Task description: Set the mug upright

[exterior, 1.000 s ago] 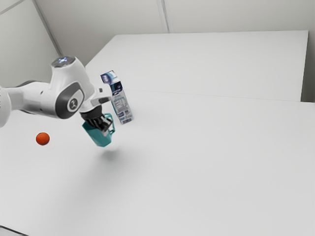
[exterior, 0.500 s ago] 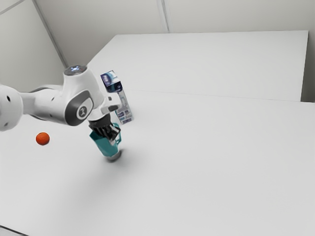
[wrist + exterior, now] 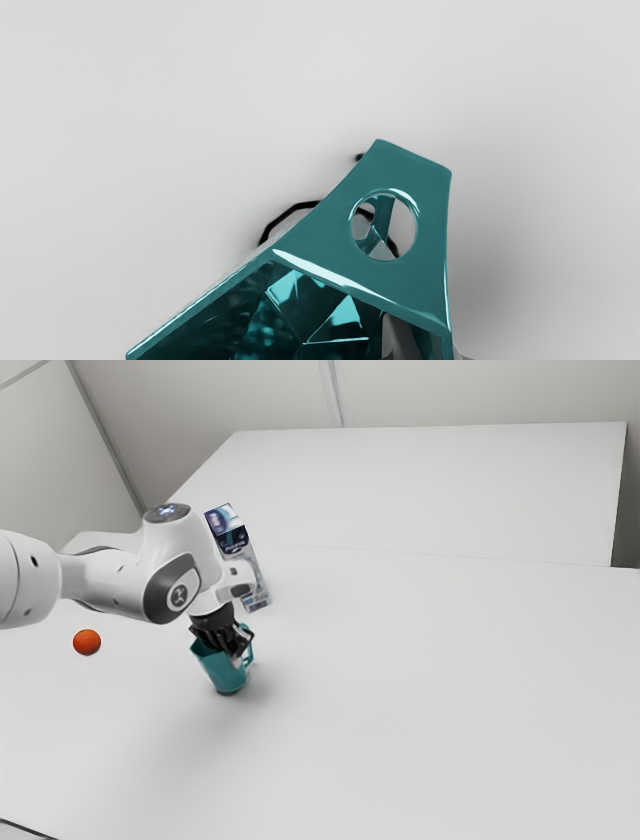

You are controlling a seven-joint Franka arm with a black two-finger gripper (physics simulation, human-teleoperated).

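The teal mug (image 3: 226, 674) is low at the table, its opening up and its body leaning slightly in the exterior view. My gripper (image 3: 238, 647) is shut on the mug's wall near the handle, reaching down over the rim. In the wrist view the mug (image 3: 320, 235) shows its faceted inside and its handle plate with a round hole. There, the gripper (image 3: 431, 350) has one fingertip inside the mug and a sliver of the other outside the wall. Whether the base rests fully flat cannot be told.
Behind the hand in the exterior view, a blue and white carton (image 3: 240, 560) stands tilted on the white table (image 3: 430, 690), partly hidden by the hand. An orange ball (image 3: 87, 642) lies toward the exterior view's left, below the arm.
My hand has carried the mug down and toward the exterior view's right. The mug has gone from strongly tilted above the table to nearly upright. Carton and ball have stayed put.
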